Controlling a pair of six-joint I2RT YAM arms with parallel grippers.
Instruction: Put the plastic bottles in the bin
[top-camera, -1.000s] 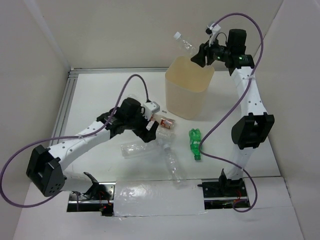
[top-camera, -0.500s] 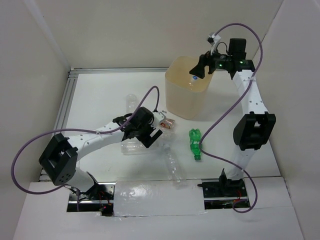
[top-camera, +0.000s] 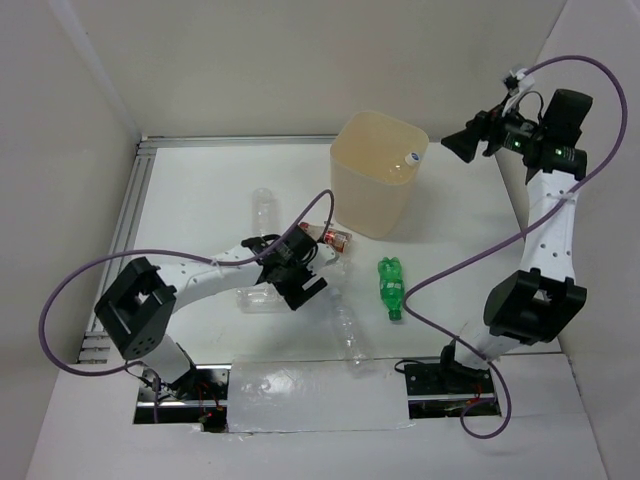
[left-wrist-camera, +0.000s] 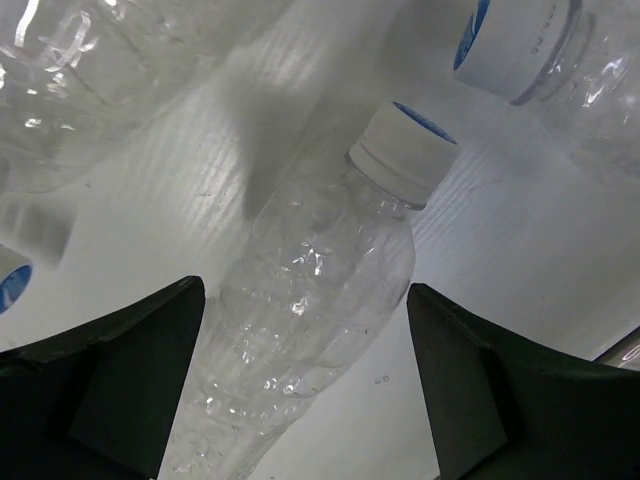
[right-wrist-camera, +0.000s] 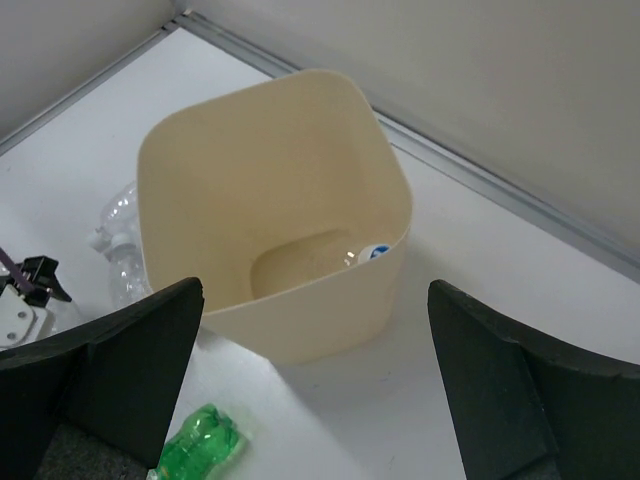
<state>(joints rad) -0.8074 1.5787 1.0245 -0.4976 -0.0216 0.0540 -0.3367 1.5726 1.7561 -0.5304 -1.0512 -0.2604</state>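
Toward seven o'clock on the worktop (top-camera: 200, 190), the left end effector (left-wrist-camera: 303, 295) sits wide astride a clear bottle (left-wrist-camera: 320, 270), apparently lined up to grip its body. At twelve the bin (top-camera: 375, 205) holds one capped bottle (top-camera: 411, 160); at two, the right end effector (top-camera: 452, 142) hangs wide, empty.

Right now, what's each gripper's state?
Left gripper: open, fingers either side of a clear, white-capped plastic bottle lying flat.
Right gripper: open, empty, clear of the cream plastic bin.
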